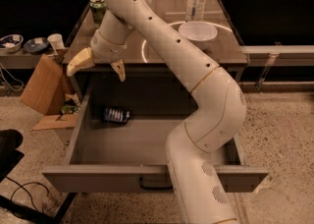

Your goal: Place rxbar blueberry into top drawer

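The claw (96, 72) hangs with its two fingers spread wide and empty above the rear left corner of the pulled-out top drawer (98, 179), just in front of the desk (228, 46) edge. Below the claw, the rxbar blueberry (116, 115) lies flat on the drawer floor near the back wall, apart from the left side wall. Bare floor runs from the bar to the drawer front. A green can (98, 7) stands on the desk behind the claw.
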Available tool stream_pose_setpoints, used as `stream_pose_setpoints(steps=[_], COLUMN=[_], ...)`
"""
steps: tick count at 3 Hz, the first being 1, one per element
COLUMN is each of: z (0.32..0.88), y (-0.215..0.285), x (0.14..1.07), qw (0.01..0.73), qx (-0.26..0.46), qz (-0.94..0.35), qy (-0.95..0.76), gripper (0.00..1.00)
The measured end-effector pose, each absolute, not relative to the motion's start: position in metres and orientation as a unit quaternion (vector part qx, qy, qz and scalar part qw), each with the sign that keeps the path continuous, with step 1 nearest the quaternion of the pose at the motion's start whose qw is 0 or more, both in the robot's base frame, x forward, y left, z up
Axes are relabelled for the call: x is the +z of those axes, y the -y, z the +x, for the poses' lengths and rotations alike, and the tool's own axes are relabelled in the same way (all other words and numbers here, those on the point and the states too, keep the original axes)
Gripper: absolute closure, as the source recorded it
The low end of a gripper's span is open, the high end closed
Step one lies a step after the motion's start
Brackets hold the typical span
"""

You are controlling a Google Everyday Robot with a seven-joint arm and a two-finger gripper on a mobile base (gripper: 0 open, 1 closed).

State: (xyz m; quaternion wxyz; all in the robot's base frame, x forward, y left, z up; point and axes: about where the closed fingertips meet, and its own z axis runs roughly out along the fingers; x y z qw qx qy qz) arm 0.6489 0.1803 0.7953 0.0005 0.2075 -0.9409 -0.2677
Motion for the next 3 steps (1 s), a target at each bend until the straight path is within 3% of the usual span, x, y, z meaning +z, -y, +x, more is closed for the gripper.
stream_pose_setpoints(steps=[2, 3], z=[0.651, 0.648], y=[-0.180, -0.192], x=[0.805, 0.821], qw=[-0.001, -0.001], qx=[-0.261, -0.220], qz=[0.207, 0.196], qy=[0.943, 0.955], gripper=[0.00, 0.00])
